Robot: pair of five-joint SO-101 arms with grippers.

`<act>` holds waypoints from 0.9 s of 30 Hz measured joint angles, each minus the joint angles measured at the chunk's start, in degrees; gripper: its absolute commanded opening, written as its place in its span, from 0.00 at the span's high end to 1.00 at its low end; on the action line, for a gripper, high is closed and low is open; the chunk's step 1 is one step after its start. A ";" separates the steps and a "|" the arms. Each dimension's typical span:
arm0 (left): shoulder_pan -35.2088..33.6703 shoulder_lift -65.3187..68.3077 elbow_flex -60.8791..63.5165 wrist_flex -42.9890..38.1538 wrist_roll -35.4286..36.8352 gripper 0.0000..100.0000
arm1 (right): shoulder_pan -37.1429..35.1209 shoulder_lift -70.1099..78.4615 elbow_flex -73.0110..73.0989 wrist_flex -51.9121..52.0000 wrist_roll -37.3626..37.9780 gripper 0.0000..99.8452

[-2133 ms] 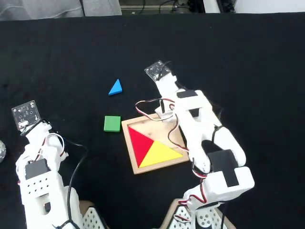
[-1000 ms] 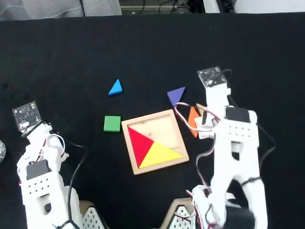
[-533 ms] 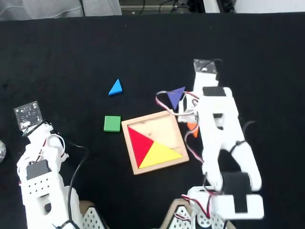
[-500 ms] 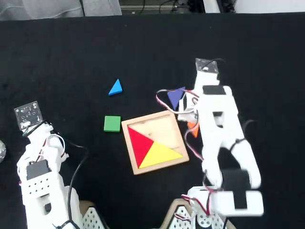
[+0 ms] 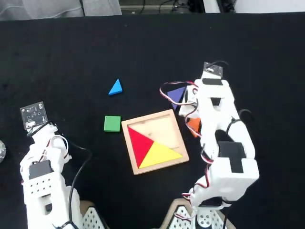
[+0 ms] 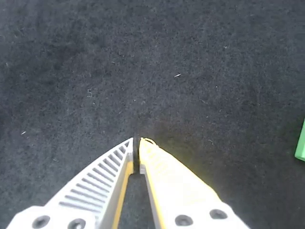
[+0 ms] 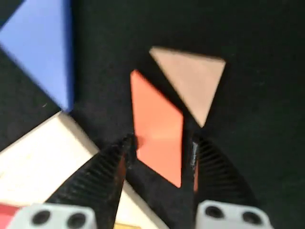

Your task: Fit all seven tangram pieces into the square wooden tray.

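L arm (image 5: 40, 167): low at desk's near-L corner, white plastic links folded upright, wrist tipped down at bare cloth.
L gripper (image 6: 137, 142): hangs over the desk (image 5: 71, 57), w/ green square at view's edge; fingers (image 6: 162, 167) pressed together tip to tip, nothing between; 1 ribbed grey-white, 1 smooth yellow.
Desk: black cloth, fuzzy matte nap w/ lint specks.
Green square (image 5: 112, 123): flat on cloth, just beside tray's L corner, apart from it; flat block, smooth painted top.
Blue triangle (image 5: 116, 88): small, flat on cloth, beyond green square, well apart from tray.
Tray (image 5: 159, 125): pale wood, square, raised rim, turned a bit off the desk's edges; far half bare wood.
Red triangle (image 5: 139, 143): big, seated in tray's L-near part.
Yellow triangle (image 5: 159, 154): big, seated in tray's near part, its edge touching red triangle.
Purple triangle (image 5: 177, 93): mid-size, on cloth just beyond tray's far-R corner, partly under R arm's wires.
Orange parallelogram (image 7: 157, 126): flat on cloth just R of tray, smooth matte face.
Tan triangle (image 7: 190, 78): small, pale, on cloth just beside orange parallelogram, narrow dark gap between.
R arm (image 5: 219, 138): stretched fwd from near edge along tray's R side, wrist pitched down over orange parallelogram.
R gripper (image 7: 159, 145): low over the cloth; fingers (image 7: 102, 176) spread, black & ribbed, 1 each side of orange parallelogram; can't tell if they touch it.
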 measured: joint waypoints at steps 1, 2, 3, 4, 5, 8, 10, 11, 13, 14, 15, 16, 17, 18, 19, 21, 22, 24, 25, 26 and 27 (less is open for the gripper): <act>0.00 0.00 0.00 0.00 0.00 0.97 | 0.26 0.35 0.00 -0.18 0.00 0.81; 0.00 0.00 0.00 0.00 0.00 0.97 | 0.35 0.70 0.00 -0.44 0.00 0.81; 0.18 0.00 0.00 0.00 0.00 0.97 | 0.18 1.14 0.00 -0.53 0.00 0.81; 0.35 0.00 0.00 0.00 0.00 0.97 | 0.18 1.58 0.00 -0.53 0.09 0.81; 0.35 0.00 0.00 0.00 0.00 0.97 | 0.18 1.76 -0.18 -0.44 0.79 0.81; 0.35 0.00 0.00 0.00 0.00 0.97 | -0.18 2.55 -1.05 -0.53 2.73 0.81; 0.35 0.00 0.00 0.00 0.00 0.97 | -0.26 2.81 -1.32 -0.70 3.16 0.84; 0.35 0.00 0.00 0.00 0.00 0.97 | -0.26 2.90 -1.32 -0.97 3.34 0.87; 0.35 0.00 0.00 0.00 0.00 0.97 | -0.18 2.90 -1.32 -1.49 3.43 0.92; 0.35 0.00 0.00 0.00 0.00 0.97 | -0.09 2.90 -1.32 -1.85 3.43 0.94; 0.35 0.00 0.00 0.00 0.00 0.97 | 0.00 2.90 -1.32 -2.11 3.43 0.96; 0.35 0.00 0.00 0.00 0.00 0.97 | 0.00 2.90 -1.32 -2.29 3.43 0.97; 0.35 0.00 0.00 0.00 0.00 0.97 | 0.00 2.90 -1.32 -2.37 3.43 0.98; 0.35 0.00 0.00 0.00 0.00 0.97 | 0.00 2.90 -1.32 -2.46 3.43 0.97; 0.35 0.00 0.00 0.00 0.00 0.97 | 0.00 2.90 -1.32 -2.55 3.43 0.98; 0.35 0.00 0.00 0.00 0.00 0.97 | 0.00 2.90 -1.32 -2.55 3.60 0.98; 0.35 0.00 0.00 0.00 0.00 0.97 | 0.00 2.90 -1.32 -2.46 4.31 0.98; 0.35 0.00 0.00 0.00 0.00 0.97 | 0.00 2.73 -1.32 -1.58 7.21 0.98; 0.35 0.00 0.00 0.00 0.00 0.97 | -0.09 2.11 -1.32 -0.70 8.97 0.98; 0.35 0.00 0.00 0.00 0.00 0.97 | -0.18 1.05 -1.32 0.97 10.64 0.98; 0.35 0.00 0.00 0.00 0.00 0.97 | -0.26 -0.35 -1.32 2.20 12.13 0.98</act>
